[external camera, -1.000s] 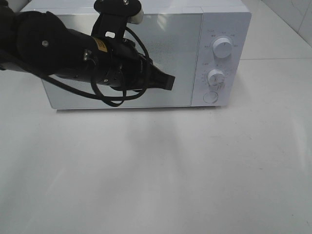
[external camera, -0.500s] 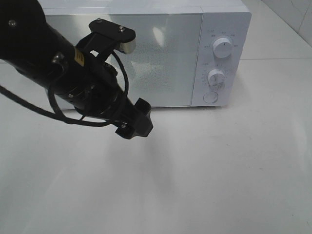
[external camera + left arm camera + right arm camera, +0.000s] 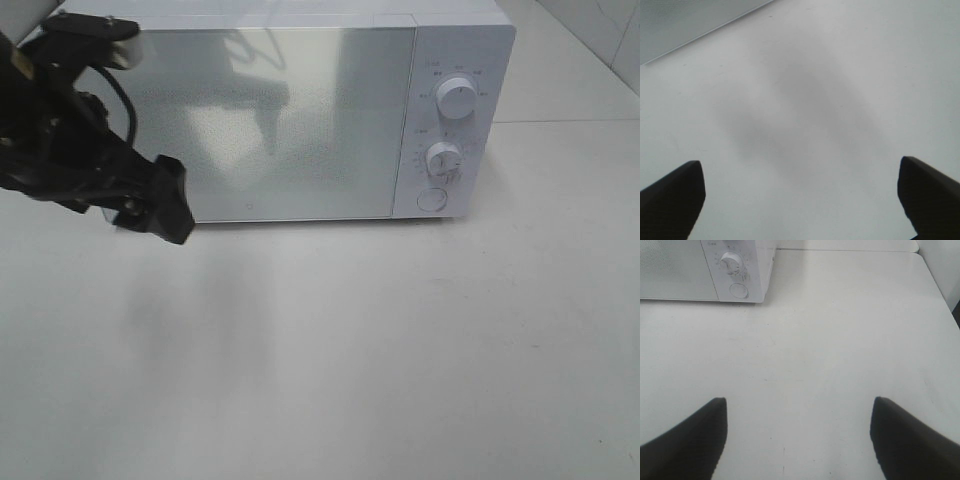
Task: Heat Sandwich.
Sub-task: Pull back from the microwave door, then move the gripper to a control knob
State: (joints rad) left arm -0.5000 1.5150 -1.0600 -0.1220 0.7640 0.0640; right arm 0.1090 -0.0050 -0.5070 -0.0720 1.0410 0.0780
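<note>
My left pincer (image 3: 158, 200) hangs fingers apart off the shut microwave's (image 3: 300, 110) left front corner. My right pincer (image 3: 797, 435) gapes above the white table (image 3: 840, 340). Both 2 hold nothing. I cannot tell where the sandwich is.

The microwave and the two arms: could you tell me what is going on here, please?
The white microwave stands shut at the back of the white table. The left gripper hangs by its lower left corner, jaws open and empty. The right gripper, also open and empty, is over the table out from the microwave's dials. No sandwich shows in any view.
</note>
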